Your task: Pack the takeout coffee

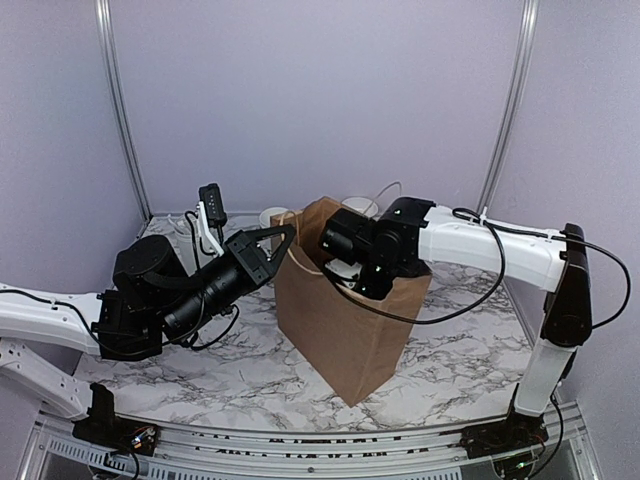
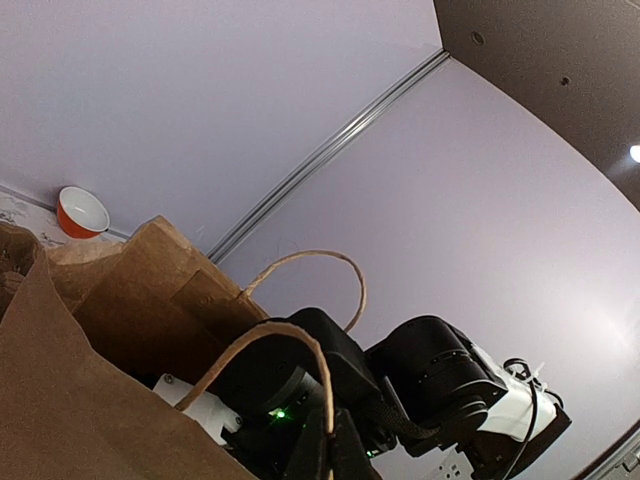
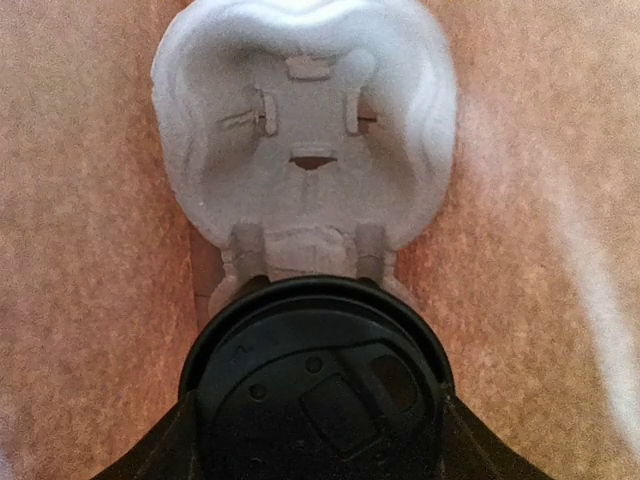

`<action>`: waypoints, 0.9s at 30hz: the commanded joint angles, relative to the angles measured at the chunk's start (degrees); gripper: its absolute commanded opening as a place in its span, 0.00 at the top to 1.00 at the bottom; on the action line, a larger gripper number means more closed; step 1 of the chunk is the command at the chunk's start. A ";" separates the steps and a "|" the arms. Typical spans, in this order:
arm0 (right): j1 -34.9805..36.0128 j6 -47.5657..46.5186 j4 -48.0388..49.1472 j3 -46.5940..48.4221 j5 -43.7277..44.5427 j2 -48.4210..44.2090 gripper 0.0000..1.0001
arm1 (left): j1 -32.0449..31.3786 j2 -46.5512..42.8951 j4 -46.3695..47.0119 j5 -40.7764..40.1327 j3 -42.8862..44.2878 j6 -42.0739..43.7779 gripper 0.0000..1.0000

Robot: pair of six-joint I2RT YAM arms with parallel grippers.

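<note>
Black-lidded takeout coffee (image 3: 315, 385) clenched in right gripper (image 3: 315, 458) inside bag (image 1: 340, 320); we lower plumb toward white pulp carrier (image 3: 305, 130), left gripper (image 2: 325, 455) pinching handle (image 2: 275, 327)

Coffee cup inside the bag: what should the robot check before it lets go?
1. Takeout coffee has its lid on: ok.
2. Right fingers grip it on both sides: ok.
3. Left fingers hold the bag handle, so the paper bag is open: ok.
4. Cup seated in the white tray: cannot tell, the lid overlaps the tray's edge.
5. Cup bottom resting on something: cannot tell, hidden under the lid.
</note>
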 commanded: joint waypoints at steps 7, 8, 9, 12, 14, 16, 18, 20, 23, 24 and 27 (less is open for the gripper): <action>-0.22 0.02 2.11 -2.33 -0.47 0.99 0.52 | -0.36 -1.55 -1.10 -0.43 -0.26 0.73 1.00; -0.30 -0.06 2.20 -2.32 -0.54 1.08 0.51 | -0.36 -1.57 -1.09 -0.43 -0.26 0.73 1.00; -0.32 -0.14 2.25 -2.34 -0.62 1.27 0.51 | -0.36 -1.65 -1.10 -0.43 -0.24 0.79 1.00; -0.32 -0.42 2.49 -2.38 -0.89 1.84 0.51 | -0.36 -1.91 -1.10 -0.52 -0.26 0.98 1.00; -0.28 -0.50 2.64 -2.63 -0.89 2.20 0.50 | -0.36 -2.07 -1.20 -0.59 -0.26 1.23 1.00; -0.32 -0.53 3.01 -3.07 -1.06 2.27 0.50 | -0.36 -2.22 -1.32 -0.68 -0.34 1.33 1.00; -0.32 -0.45 3.20 -3.22 -1.19 2.28 0.50 | -0.36 -2.33 -1.40 -0.75 -0.42 1.34 1.00; -0.33 -0.34 3.09 -3.34 -1.20 2.23 0.50 | -0.37 -2.43 -1.58 -0.78 -0.43 1.34 1.00; -0.32 -0.29 2.92 -3.63 -1.13 2.19 0.49 | -0.36 -2.31 -1.61 -0.78 -0.52 1.16 1.00; -0.22 -0.26 2.82 -3.77 -1.11 2.19 0.48 | -0.36 -2.23 -1.54 -0.78 -0.52 1.12 1.00; -0.15 -0.09 2.53 -3.73 -0.71 2.21 0.48 | -0.36 -2.10 -1.59 -0.86 -0.52 0.92 1.00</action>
